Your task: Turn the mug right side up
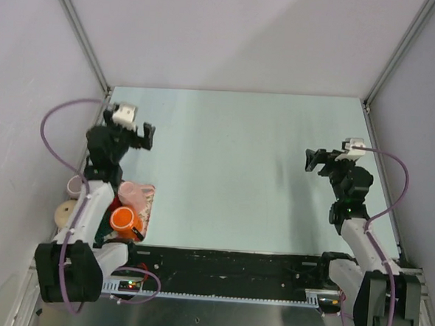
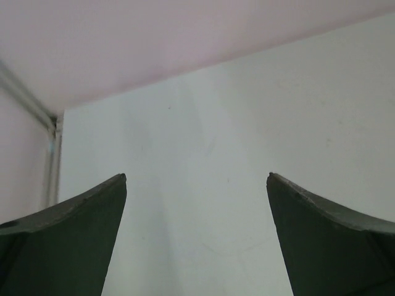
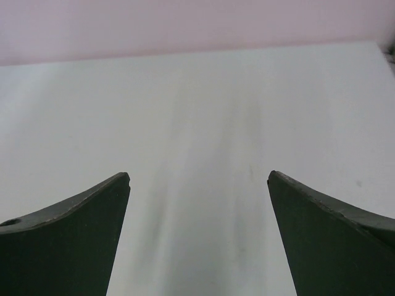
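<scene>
Pale green bench [image 1: 232,171] fills the middle of the top view, boxed in by white walls and two slanting metal frame posts at the far corners. A black strip [image 1: 226,267] runs along the near edge between the two bases.

The left arm [image 1: 103,156] stands raised at the left side of the bench. The left jaws are spread wide and hold nothing. In the left wrist view their two dark tips sit in the bottom corners with only bare bench between them, and a frame post [image 2: 54,154] shows at the far left. A purple cable [image 1: 53,131] loops out from this arm.

The right arm [image 1: 352,190] is raised at the right side. The right jaws are likewise wide apart and hold nothing, facing across the bench toward the left jaws. The right wrist view shows only bench between their tips, marked with faint dark streaks [image 3: 241,160].

The orange mug [image 1: 125,219] lies well behind the left jaws, toward the near edge and just beside that arm's lower link. It is far across the bench from the right jaws. It rests on a patterned mat [image 1: 147,203], with a pink cup [image 1: 132,193] just beside it on the side nearer the left jaws. Whether the mug's mouth faces up or down cannot be told from above. On the other side of the arm from the mug sit a pale cup [image 1: 74,186] and a beige round thing [image 1: 64,213].
</scene>
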